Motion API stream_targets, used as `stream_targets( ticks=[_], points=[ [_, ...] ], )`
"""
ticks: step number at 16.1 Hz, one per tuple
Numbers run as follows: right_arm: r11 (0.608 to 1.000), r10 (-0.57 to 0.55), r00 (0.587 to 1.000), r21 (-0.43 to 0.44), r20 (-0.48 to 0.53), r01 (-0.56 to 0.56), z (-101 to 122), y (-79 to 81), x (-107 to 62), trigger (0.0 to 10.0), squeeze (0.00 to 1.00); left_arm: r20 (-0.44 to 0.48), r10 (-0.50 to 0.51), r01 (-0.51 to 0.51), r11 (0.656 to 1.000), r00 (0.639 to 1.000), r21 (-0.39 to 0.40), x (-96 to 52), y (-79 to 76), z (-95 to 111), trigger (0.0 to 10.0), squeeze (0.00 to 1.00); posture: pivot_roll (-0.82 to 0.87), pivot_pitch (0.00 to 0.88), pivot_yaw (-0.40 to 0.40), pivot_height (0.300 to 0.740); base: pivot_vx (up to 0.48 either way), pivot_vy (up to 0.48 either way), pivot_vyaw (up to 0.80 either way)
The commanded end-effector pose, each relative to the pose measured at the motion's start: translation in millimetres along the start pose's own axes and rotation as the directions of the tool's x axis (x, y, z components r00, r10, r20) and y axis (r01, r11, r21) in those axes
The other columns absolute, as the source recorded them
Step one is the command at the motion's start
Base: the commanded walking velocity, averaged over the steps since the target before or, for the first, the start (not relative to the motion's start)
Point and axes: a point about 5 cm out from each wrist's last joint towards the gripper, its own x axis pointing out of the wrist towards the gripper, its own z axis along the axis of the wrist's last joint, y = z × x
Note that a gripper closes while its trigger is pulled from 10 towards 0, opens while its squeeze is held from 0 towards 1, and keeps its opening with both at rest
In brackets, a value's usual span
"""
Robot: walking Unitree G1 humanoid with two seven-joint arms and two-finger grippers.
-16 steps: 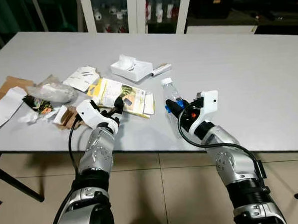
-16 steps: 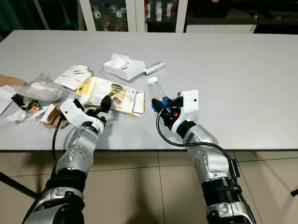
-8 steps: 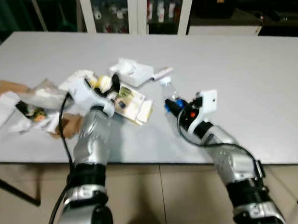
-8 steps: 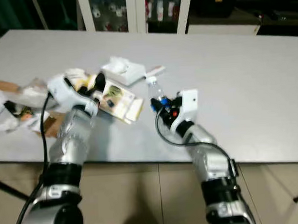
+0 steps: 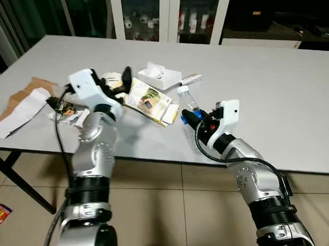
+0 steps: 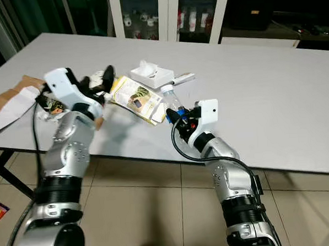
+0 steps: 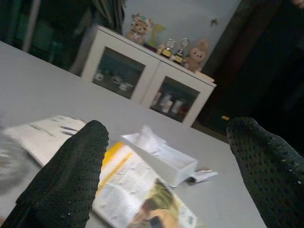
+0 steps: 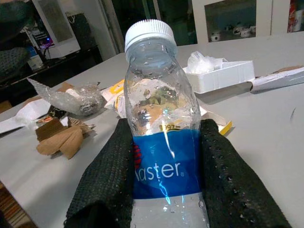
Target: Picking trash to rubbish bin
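Left gripper (image 5: 114, 81) is hanging wide open over the trash, left of the bottle, holding nothing, higher than a second ago | right gripper (image 5: 190, 117) is squeezing the bottle (image 8: 164, 142) by its blue label over the table (image 5: 273, 90) | you are holding something light, slippery, easy to crush.

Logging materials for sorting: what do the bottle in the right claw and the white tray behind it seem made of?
Bottle: clear glossy plastic, see-through with a blue label and a ribbed white cap. White tray: likely matte foam or thin plastic, with thin upright walls; unsure.
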Motion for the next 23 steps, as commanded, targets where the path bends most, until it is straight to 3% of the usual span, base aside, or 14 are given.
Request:
stream_targets(
  ticks=[1, 5, 7, 14, 20, 23],
  points=[
    [1.000, -0.013, 1.000, -0.005, 0.015, 0.013, 3, -2.9, -1.8, 10.0, 0.00, -0.002, 0.009, -0.009, 0.999, 1.000, 0.041, 1.0, 0.2, 1, 10.0, 0.00, 0.03, 0.037, -0.020, 0.740, 0.255, 0.000, 0.00],
    [1.000, -0.025, 0.999, -0.001, 0.023, 0.025, 4, -3.0, -1.4, 10.0, 0.00, 0.011, 0.004, -0.006, 0.975, 1.000, 0.222, 0.2, 5.9, 7, 10.0, 0.00, 0.03, 0.039, -0.014, 0.740, 0.311, 0.000, 0.00],
    [1.000, -0.028, 0.999, 0.001, 0.027, 0.028, 4, -3.3, -1.1, 10.0, 0.00, 0.022, 0.008, -0.013, 0.968, 1.000, 0.252, -0.3, 8.2, 9, 10.0, 0.00, 0.03, 0.040, -0.015, 0.740, 0.414, 0.000, 0.00],
    [1.000, -0.031, 0.999, 0.004, 0.028, 0.031, 4, -3.3, -1.2, 10.0, 0.00, 0.062, 0.013, -0.032, 0.945, 0.998, 0.324, 2.3, 12.1, 20, 10.0, 0.00, 0.03, 0.039, -0.014, 0.740, 0.480, 0.000, 0.00],
    [0.999, -0.035, 0.999, 0.004, 0.028, 0.035, 3, -3.6, -2.1, 10.0, 0.00, 0.069, 0.012, -0.035, 0.941, 0.998, 0.337, 2.7, 13.2, 22, 10.0, 0.00, 0.03, 0.037, -0.013, 0.740, 0.480, 0.000, 0.00],
    [0.999, -0.036, 0.999, 0.003, 0.029, 0.036, 3, -4.2, -2.7, 10.0, 0.00, 0.077, 0.008, -0.034, 0.939, 0.997, 0.343, 2.4, 11.6, 24, 10.0, 0.00, 0.03, 0.037, -0.012, 0.740, 0.091, 0.000, 0.00]
  ],
)
